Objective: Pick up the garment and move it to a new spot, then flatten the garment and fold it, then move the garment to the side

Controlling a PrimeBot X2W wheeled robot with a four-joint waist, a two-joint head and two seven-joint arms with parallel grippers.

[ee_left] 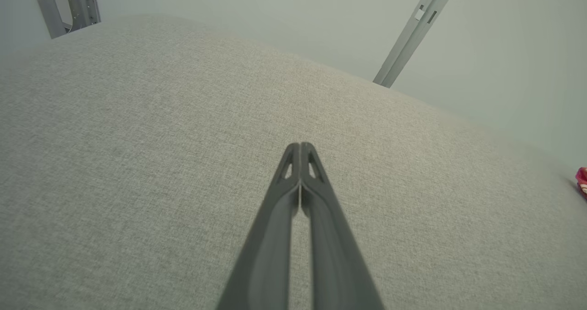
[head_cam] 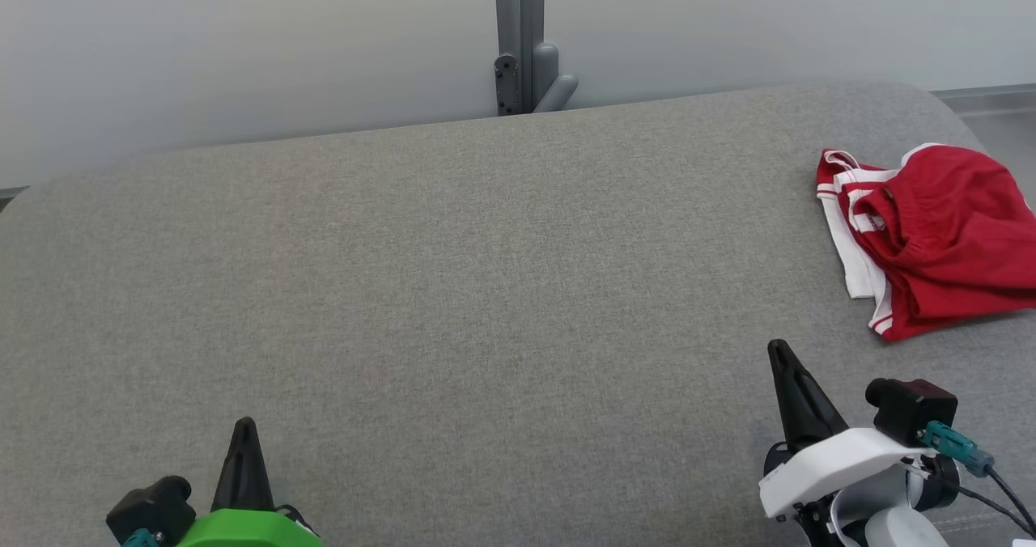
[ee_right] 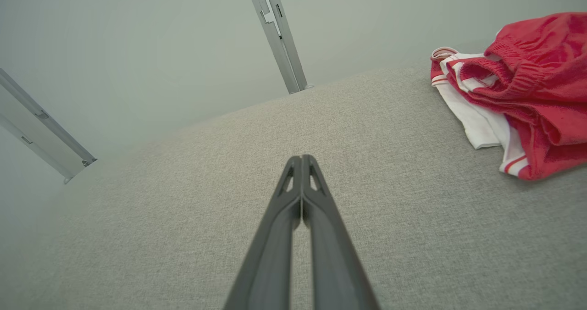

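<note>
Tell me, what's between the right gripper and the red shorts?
Just bare grey fabric surface between the right gripper and the red shorts; the head view shows it.

No lettering, brand or number is legible, as far as the crumpled garment (head_cam: 947, 231) shows.

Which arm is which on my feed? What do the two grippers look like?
The left gripper has a bright green housing, the right gripper a white housing. Both have two long dark fingers tapering to a point, with small triangular cutouts near the tips. Each carries a black camera block; the right's has a teal connector and dark cable.
</note>
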